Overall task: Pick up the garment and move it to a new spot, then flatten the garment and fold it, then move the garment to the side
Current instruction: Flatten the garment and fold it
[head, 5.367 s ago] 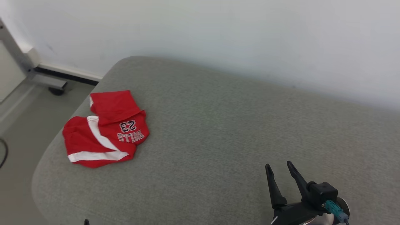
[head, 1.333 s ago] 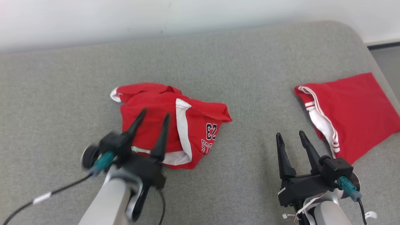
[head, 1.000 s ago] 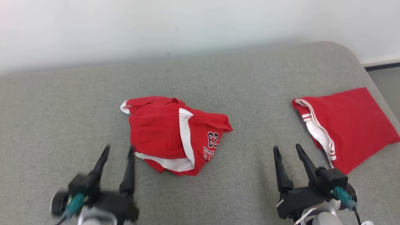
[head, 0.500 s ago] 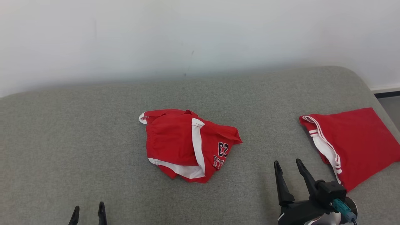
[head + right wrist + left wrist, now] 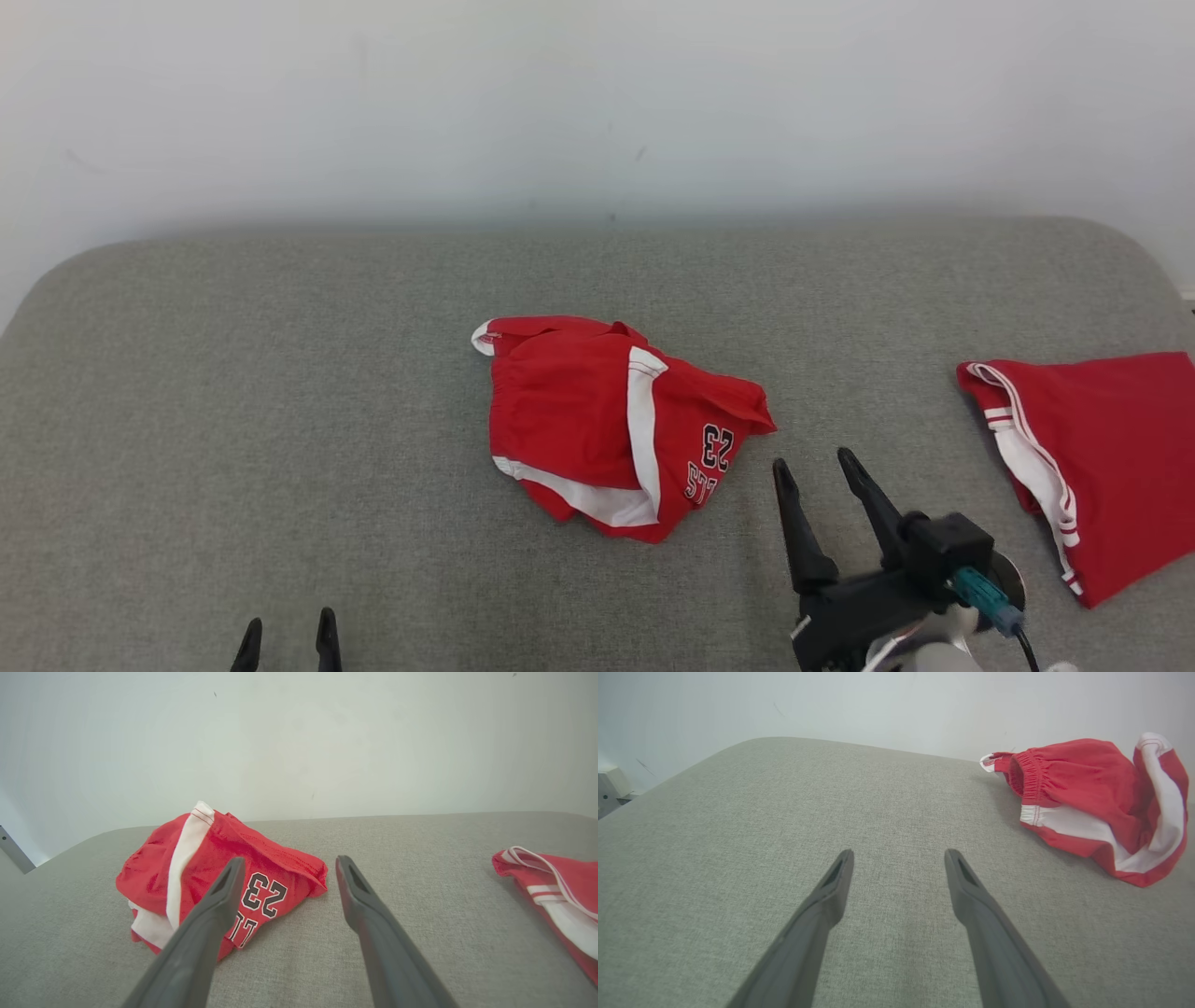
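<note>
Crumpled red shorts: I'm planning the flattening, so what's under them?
The crumpled shorts rest directly on the grey cushion; a white-trimmed hem is tucked beneath the top fold. Anything else under the heap is covered.

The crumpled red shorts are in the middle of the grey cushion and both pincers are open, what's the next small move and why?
Probably ease the right pincer forward and left to the near hem of the crumpled shorts, by the 23. They lie bunched, not flat, both pincers stand open and empty, and the right one is nearer than the left pincer.
</note>
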Available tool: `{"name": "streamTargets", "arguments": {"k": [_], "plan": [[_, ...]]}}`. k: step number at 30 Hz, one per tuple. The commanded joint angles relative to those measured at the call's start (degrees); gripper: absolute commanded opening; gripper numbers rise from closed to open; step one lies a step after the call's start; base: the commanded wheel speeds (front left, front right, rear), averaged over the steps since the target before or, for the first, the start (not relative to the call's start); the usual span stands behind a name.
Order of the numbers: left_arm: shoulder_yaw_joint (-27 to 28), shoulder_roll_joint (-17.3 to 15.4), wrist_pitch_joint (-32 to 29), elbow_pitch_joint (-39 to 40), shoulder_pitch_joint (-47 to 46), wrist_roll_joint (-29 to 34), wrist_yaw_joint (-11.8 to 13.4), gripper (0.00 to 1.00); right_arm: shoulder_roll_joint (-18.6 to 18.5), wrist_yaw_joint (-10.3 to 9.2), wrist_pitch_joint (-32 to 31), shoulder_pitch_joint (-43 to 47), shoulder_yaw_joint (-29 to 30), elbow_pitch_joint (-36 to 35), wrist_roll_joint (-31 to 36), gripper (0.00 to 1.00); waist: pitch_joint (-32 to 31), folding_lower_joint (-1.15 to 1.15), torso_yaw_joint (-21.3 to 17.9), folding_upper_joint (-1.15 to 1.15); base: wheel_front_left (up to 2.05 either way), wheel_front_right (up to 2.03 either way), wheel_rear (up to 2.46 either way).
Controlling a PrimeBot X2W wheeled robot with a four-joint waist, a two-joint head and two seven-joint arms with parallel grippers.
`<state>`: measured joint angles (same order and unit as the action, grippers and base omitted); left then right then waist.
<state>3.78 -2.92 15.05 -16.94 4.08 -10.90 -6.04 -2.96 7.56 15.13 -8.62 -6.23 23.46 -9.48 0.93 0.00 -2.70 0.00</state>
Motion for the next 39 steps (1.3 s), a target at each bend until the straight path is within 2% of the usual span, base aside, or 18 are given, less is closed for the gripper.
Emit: {"name": "streamTargets", "arguments": {"k": [1,8,16,22,30,31,32,33,35,36,39], "plan": [[-0.4,0.0,0.2,-0.2,-1.0,-0.7,0.1,1.0,0.1,-0.18,0.0,-2.3,-1.5,0.4,0.1,1.0,1.2,0.0,1.7,0.0,0.0,0.0,0.0],[-2.9,0.0,0.2,-1.6,-3.4,-2.5,0.4,1.0,0.1,-0.18,0.0,-13.0,-7.0,4.4,1.3,1.0,4.1,0.0,7.4,0.0,0.0,0.0,0.0],[-4.9,0.0,0.2,-1.6,-5.0,-4.1,1.0,1.0,-1.3,-0.18,0.0,-21.7,-7.7,11.6,1.0,1.0,6.1,0.0,12.1,0.0,0.0,0.0,0.0],[-5.8,0.0,0.2,-1.4,-5.4,-4.7,1.4,1.0,-2.3,-0.18,0.0,-23.4,-6.5,15.6,1.3,1.0,6.9,0.0,13.1,0.0,0.0,0.0,0.0],[-5.9,0.0,0.2,-1.4,-6.2,-5.0,1.6,1.0,-2.3,-0.18,0.0,-23.4,-5.5,17.6,1.7,1.0,7.6,0.0,12.3,0.0,0.0,0.0,0.0],[-6.1,0.0,0.2,-1.3,-6.4,-5.0,1.6,1.0,-2.2,-0.18,0.0,-23.4,-5.5,17.5,1.8,0.94,7.7,0.0,12.2,0.0,0.0,0.0,0.0],[-6.2,0.0,0.2,-1.4,-6.7,-5.1,1.5,1.0,-2.2,-0.18,0.0,-23.3,-5.5,17.6,1.9,0.75,7.8,0.0,12.0,0.0,0.0,0.0,0.0],[-6.2,0.0,0.2,-1.4,-6.8,-5.2,1.5,1.0,-2.2,-0.18,0.0,-23.2,-5.4,17.7,1.9,0.37,7.8,0.0,12.0,0.0,0.0,0.0,0.0],[-6.5,0.0,0.2,-1.5,-6.9,-5.3,1.6,1.0,-2.1,-0.18,0.0,-22.9,-5.3,17.9,2.0,0.04,7.9,0.0,11.8,0.0,0.0,0.0,0.0],[-6.6,0.0,0.2,-1.5,-7.0,-5.4,1.7,1.0,-2.1,-0.18,0.0,-22.7,-5.2,18.2,1.8,0.0,7.8,0.0,11.7,0.0,0.0,0.0,0.0],[-6.8,0.0,0.2,-1.8,-7.1,-5.7,1.7,1.0,-2.1,-0.18,0.0,-22.7,-5.2,18.8,1.3,0.0,7.8,0.0,11.6,0.0,0.0,0.0,0.0]]}}
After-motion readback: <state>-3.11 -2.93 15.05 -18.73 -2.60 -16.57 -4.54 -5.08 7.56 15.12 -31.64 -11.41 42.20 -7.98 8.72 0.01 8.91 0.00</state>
